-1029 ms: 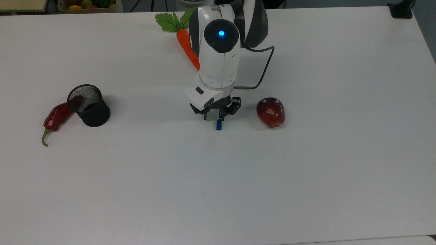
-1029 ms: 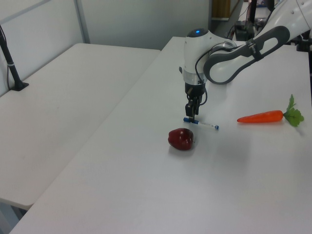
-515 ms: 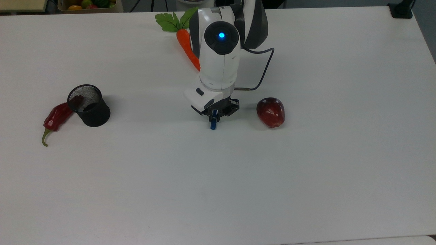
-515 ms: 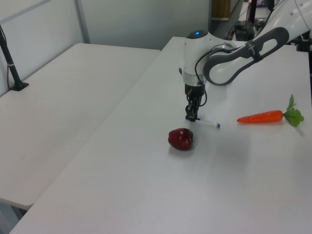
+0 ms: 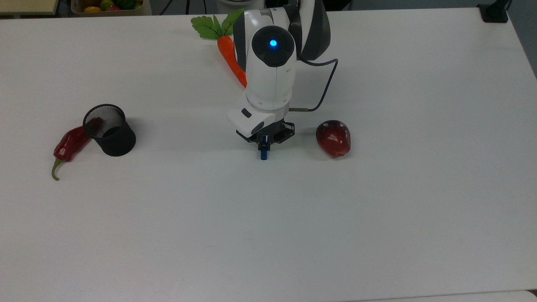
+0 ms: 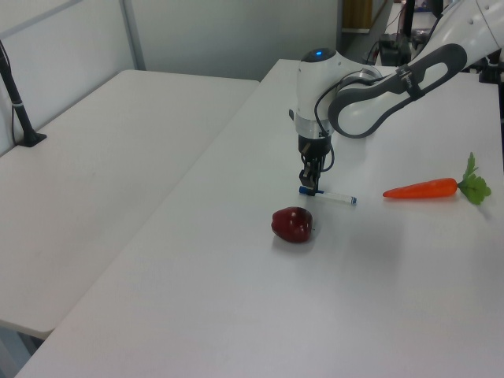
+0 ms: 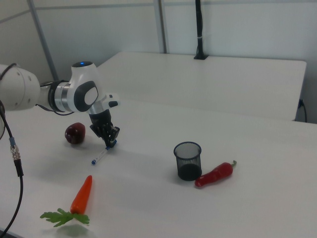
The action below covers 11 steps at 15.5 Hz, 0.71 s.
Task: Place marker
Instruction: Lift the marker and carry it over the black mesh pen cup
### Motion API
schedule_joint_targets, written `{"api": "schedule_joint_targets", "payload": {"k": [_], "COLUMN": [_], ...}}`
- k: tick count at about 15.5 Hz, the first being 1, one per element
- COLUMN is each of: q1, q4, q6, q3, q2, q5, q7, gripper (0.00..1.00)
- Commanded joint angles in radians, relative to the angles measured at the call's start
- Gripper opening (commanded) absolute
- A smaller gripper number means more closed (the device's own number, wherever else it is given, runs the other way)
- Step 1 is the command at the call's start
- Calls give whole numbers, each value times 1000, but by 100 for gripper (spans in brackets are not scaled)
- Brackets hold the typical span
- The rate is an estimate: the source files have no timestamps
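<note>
The marker (image 6: 331,196) is a slim white pen with a blue cap (image 5: 263,153). It stretches along the white table (image 5: 377,209) under the arm's wrist and shows again as the marker (image 7: 100,155) in the right view. My gripper (image 5: 263,145) points straight down, shut on the marker's capped end. In the left view the gripper (image 6: 309,187) pinches that end just behind the red apple (image 6: 292,224). The right view has the gripper (image 7: 110,143) at the marker's upper end. I cannot tell whether the barrel rests on the table.
A black mesh cup (image 5: 110,130) stands at the top view's left with a red chili (image 5: 69,144) lying beside it. The apple (image 5: 333,138) lies right of the gripper. A carrot (image 5: 230,58) lies behind the arm. A crate of fruit (image 5: 107,5) sits beyond the table's far edge.
One second ago the fingers stood open around the marker's cap; they have since closed on it, shifting it slightly to the top view's left. Little has moved in the last half second.
</note>
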State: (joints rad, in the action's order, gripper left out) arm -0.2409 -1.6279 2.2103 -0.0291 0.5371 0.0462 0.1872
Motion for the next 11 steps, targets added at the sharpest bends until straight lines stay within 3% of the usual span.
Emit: {"api": "schedule_joint_targets", "payload": {"k": [1, 11], "q1": [-12, 5], "q4": [-6, 0], "q6": [-6, -179], "q3": [-8, -21], "q2": [-32, -215], "q5": [-19, -19], "q7": [18, 18], "gripper": [12, 12]}}
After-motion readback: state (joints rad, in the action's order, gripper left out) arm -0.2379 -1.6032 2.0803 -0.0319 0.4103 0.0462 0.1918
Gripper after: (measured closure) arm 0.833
